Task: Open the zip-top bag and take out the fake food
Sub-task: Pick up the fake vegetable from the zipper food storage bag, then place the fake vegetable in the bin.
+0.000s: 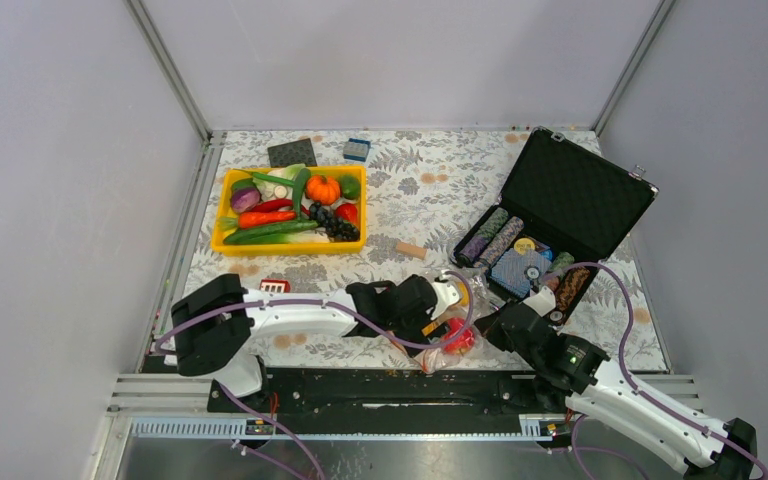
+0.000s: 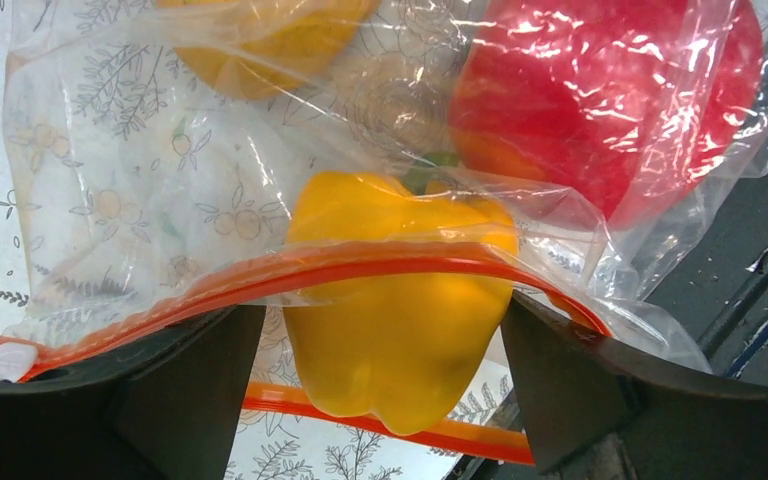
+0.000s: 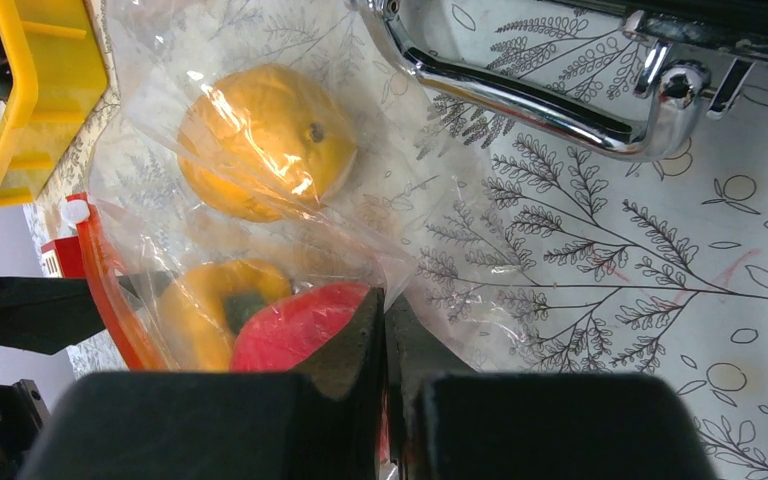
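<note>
The zip-top bag point(image 1: 438, 350) lies at the table's near edge between both grippers. In the left wrist view its red-orange zip strip point(image 2: 360, 262) is parted, and a yellow bell pepper point(image 2: 400, 340) pokes out of the mouth. My left gripper point(image 2: 385, 320) is open with a finger on each side of the pepper; the right finger touches it. A red apple point(image 2: 600, 100) and a yellow-orange round fruit point(image 2: 270, 40) sit deeper in the bag point(image 2: 140, 170). My right gripper point(image 3: 385, 310) is shut on a fold of the bag's plastic point(image 3: 440, 230) beside the apple point(image 3: 295, 330).
A yellow tray point(image 1: 222, 215) of other fake food stands at the back left. An open black case point(image 1: 580, 190) with chip rolls stands at the right, its chrome handle point(image 3: 520, 95) close to the bag. A wooden block point(image 1: 411, 249) lies mid-table.
</note>
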